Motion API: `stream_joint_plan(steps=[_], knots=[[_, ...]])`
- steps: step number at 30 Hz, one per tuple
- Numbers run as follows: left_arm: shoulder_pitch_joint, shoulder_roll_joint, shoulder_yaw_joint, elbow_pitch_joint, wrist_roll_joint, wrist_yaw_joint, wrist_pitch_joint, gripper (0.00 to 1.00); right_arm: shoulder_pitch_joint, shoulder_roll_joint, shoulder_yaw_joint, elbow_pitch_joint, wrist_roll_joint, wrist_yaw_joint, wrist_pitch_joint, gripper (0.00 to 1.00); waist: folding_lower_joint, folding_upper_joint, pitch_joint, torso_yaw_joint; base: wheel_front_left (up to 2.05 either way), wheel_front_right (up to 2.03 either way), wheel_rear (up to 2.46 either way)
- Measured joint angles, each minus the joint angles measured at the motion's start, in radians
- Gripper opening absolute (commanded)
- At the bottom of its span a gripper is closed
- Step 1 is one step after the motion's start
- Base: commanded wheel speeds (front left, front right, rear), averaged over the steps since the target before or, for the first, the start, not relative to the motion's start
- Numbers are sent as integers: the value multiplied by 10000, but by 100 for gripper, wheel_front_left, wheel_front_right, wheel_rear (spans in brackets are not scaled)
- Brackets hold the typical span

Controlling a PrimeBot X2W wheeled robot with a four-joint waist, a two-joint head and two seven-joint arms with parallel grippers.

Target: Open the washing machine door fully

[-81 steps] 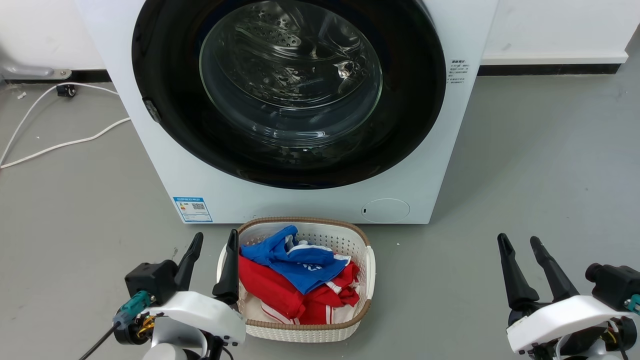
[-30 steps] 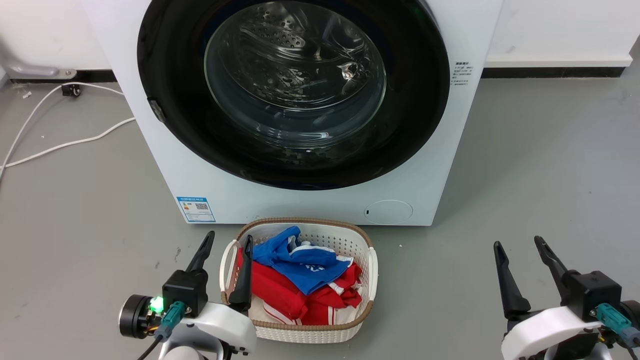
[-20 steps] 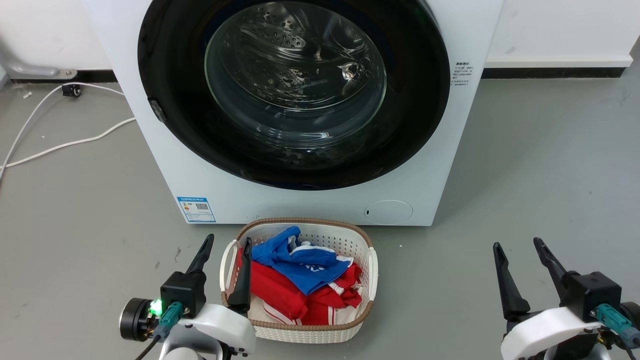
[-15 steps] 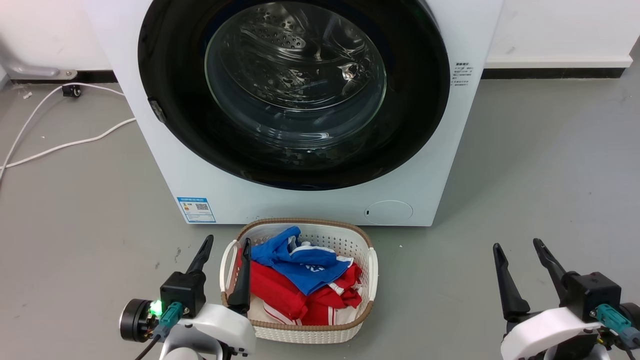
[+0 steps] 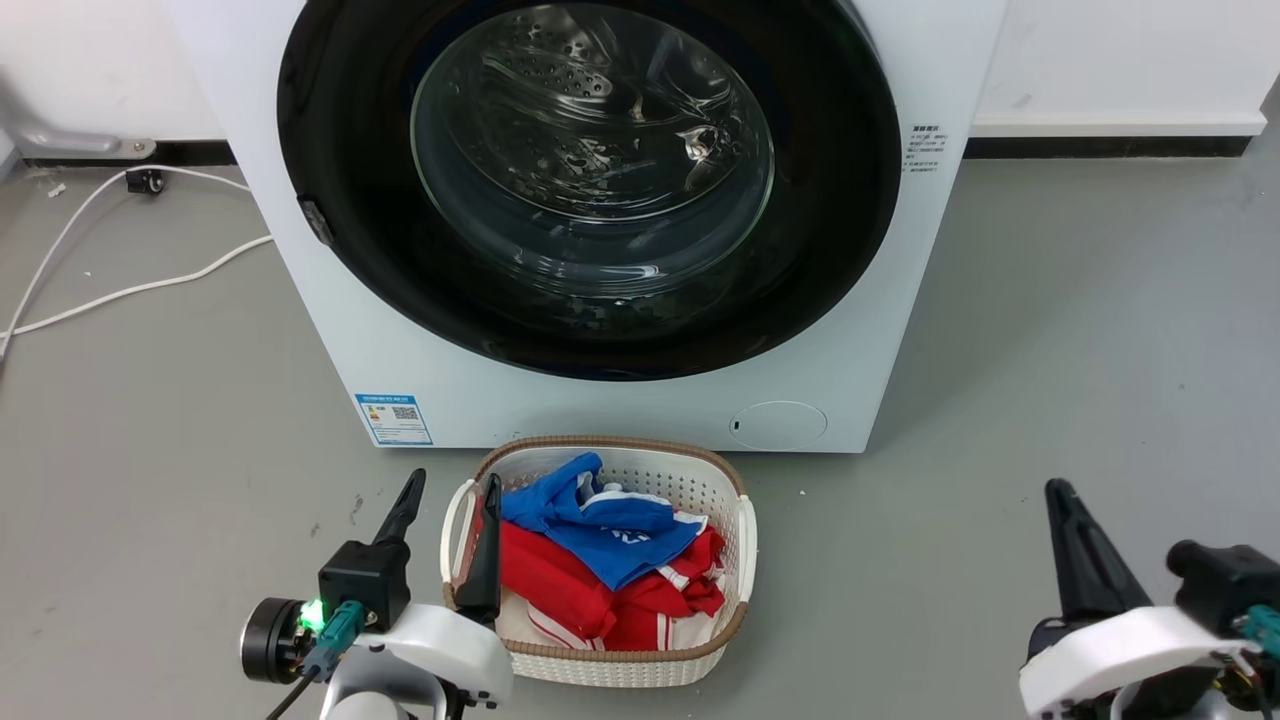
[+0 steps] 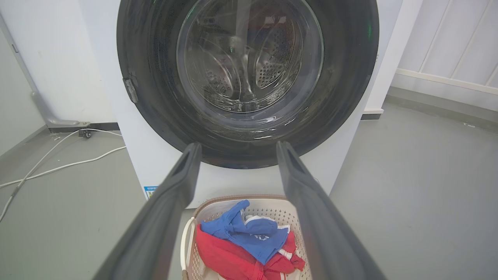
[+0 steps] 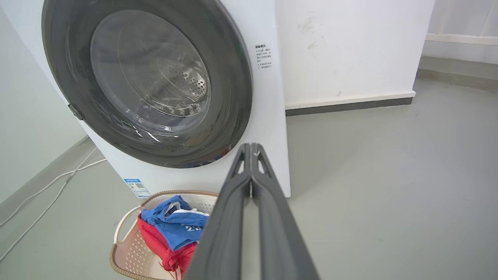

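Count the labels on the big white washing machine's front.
2: a small blue sticker low left on the white washing machine, and a black-print label at its right edge. Others may sit higher, unseen.

The left gripper (image 5: 452, 484) is sitting at lower left of head view, pointing up & leaning slightly right, jaws standing wide apart. In left wrist view its two dark fingers (image 6: 173, 194) are rising from the bottom edge w/ a clear gap btwn the tips. The left wrist shell (image 5: 430, 640), white, is lying behind the finger bases. A green LED (image 5: 311, 613) is glowing by the round black joint (image 5: 266, 642) at its left, w/ a teal connector (image 5: 340, 626) beside it. The right gripper (image 5: 1056, 490) is sitting at lower right, pointing up, jaws pressing together. In right wrist view its fingertips (image 7: 246, 149) are touching. The right wrist shell (image 5: 1130, 650), white, is lying below, w/ a black block (image 5: 1225, 585) at far right.
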Motion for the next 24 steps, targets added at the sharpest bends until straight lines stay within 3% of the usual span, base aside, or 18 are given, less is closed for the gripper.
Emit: stream_joint_plan(steps=[4,6,13,19,24], knots=[[-38,-31,13,-10,-2,2,0,100,-241,2,-297,247,1026,0,-77,0,0,0,26,42,0,0,0],[-39,-58,6,-25,-2,4,-2,100,-457,6,-445,558,2769,0,-130,0,0,0,63,67,0,0,0],[-299,-113,-75,-198,-107,36,-2,100,-1326,13,-1298,1843,6686,0,-207,0,0,0,459,261,0,0,0],[-586,-138,-159,-527,-123,157,-2,100,-2626,13,-2288,2502,10464,0,556,0,0,0,1092,481,0,0,0],[-932,-144,-311,-913,-324,349,-2,100,-4069,-184,-3459,3294,12433,-2,1321,0,0,0,1757,644,0,0,0]])
